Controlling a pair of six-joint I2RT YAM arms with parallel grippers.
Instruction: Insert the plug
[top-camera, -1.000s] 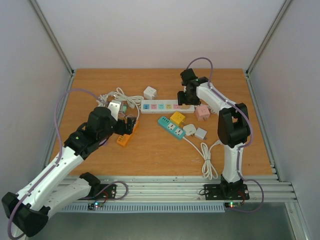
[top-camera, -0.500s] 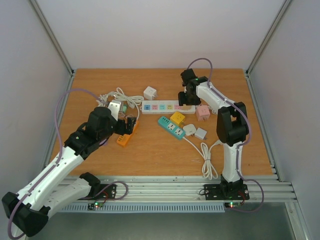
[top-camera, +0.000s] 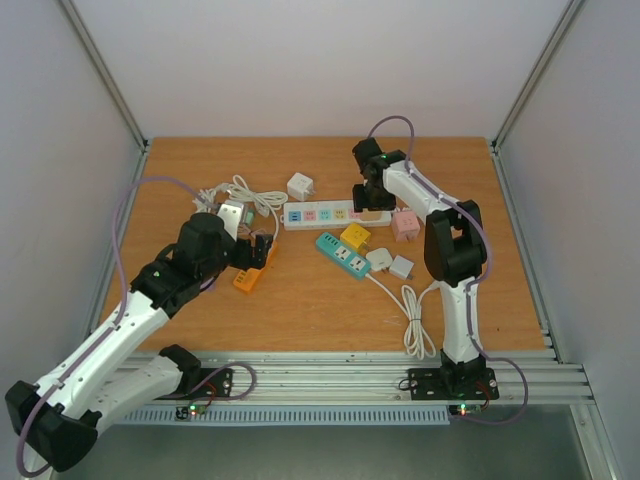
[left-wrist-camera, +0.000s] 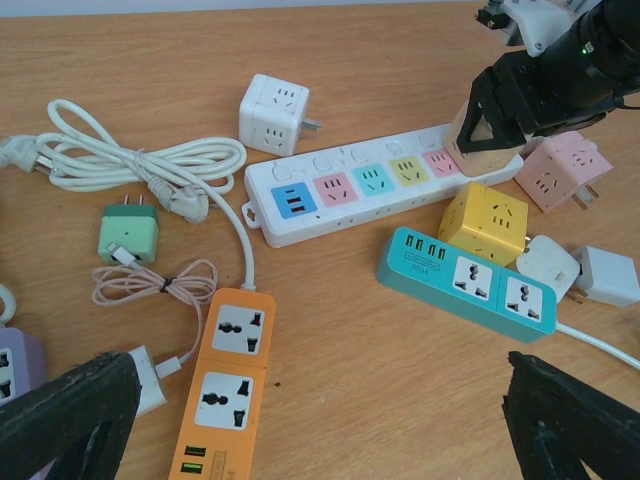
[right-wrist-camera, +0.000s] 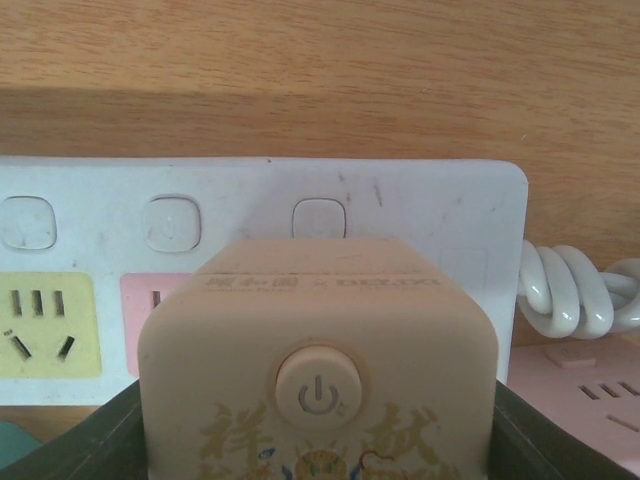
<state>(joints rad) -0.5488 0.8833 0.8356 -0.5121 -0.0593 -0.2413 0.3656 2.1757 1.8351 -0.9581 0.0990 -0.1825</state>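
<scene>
**Beige plug poised at the strip's far end**

The right gripper (top-camera: 372, 193) has its jaws partway closed on the beige cube plug (left-wrist-camera: 484, 138). The plug sits over the end socket (right-wrist-camera: 150, 290) of the white power strip (left-wrist-camera: 345, 190), at about one o'clock from the middle of the table (top-camera: 300, 300). To seat it well, square the cube with the strip's long edge, then press straight down without rocking; the pins are hidden beneath. The left gripper (top-camera: 260, 248), at nine o'clock, is spread wide and holds nothing; it could brace the strip

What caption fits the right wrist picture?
Right claw holding a beige plug cube at the white power strip.
</scene>
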